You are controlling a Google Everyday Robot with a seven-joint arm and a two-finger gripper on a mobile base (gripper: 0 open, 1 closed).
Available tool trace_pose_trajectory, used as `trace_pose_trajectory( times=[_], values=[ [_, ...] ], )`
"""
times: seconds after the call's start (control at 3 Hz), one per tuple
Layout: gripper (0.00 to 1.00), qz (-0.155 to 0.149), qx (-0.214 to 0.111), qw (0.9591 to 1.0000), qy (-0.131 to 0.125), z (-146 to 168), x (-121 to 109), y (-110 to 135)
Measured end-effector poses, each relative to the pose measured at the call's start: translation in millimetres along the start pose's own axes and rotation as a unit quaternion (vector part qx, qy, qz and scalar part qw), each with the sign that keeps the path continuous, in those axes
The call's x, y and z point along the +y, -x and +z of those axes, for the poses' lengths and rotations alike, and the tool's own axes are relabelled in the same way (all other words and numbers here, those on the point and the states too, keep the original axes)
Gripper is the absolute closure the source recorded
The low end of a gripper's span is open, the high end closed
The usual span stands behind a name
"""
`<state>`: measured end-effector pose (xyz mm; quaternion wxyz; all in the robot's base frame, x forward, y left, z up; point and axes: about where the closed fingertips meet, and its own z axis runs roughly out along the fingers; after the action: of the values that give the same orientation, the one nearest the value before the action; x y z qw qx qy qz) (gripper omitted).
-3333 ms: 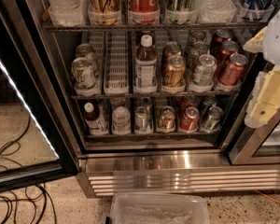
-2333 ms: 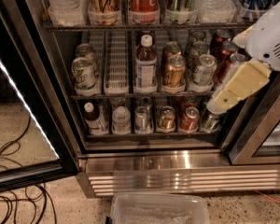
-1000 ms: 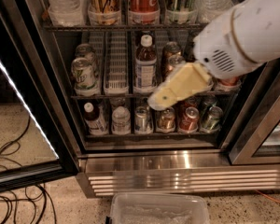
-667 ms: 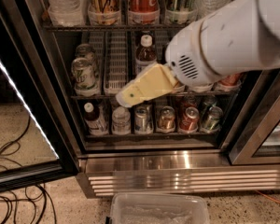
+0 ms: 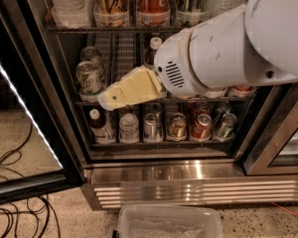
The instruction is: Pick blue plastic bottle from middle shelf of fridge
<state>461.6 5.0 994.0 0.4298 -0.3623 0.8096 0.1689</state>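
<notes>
The fridge (image 5: pixel 188 172) stands open in front of me. The blue plastic bottle (image 5: pixel 154 44) stands in the middle of the middle shelf (image 5: pixel 87 102). Only its white cap and dark neck show above my arm. My gripper (image 5: pixel 107 99) is a cream-coloured part at the end of the large white arm. It points down and left in front of the middle shelf. It hangs left of the bottle, over the white lane trays (image 5: pixel 123 53). The arm hides the bottle's body and the cans to the right.
A green-white can (image 5: pixel 89 76) stands at the shelf's left. Cans (image 5: pixel 177 125) and a small bottle (image 5: pixel 101 128) fill the bottom shelf. The glass door (image 5: pixel 25 113) hangs open at left. Cables (image 5: pixel 12 212) lie on the floor. A clear plastic bin (image 5: pixel 169 224) sits below.
My arm has swung in from the right and moved left across the fridge front. It now covers most of the middle shelf and the bottle's body.
</notes>
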Motion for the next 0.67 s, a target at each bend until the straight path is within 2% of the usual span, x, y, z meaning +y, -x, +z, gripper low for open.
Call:
trace_pose_trajectory(
  times=[0.33,0.67],
  values=[
    [0.00,0.012,-0.004,0.9999,-0.004,13,11,-6],
    [0.00,0.045,-0.005,0.9984,-0.034,43,14,-36]
  ],
)
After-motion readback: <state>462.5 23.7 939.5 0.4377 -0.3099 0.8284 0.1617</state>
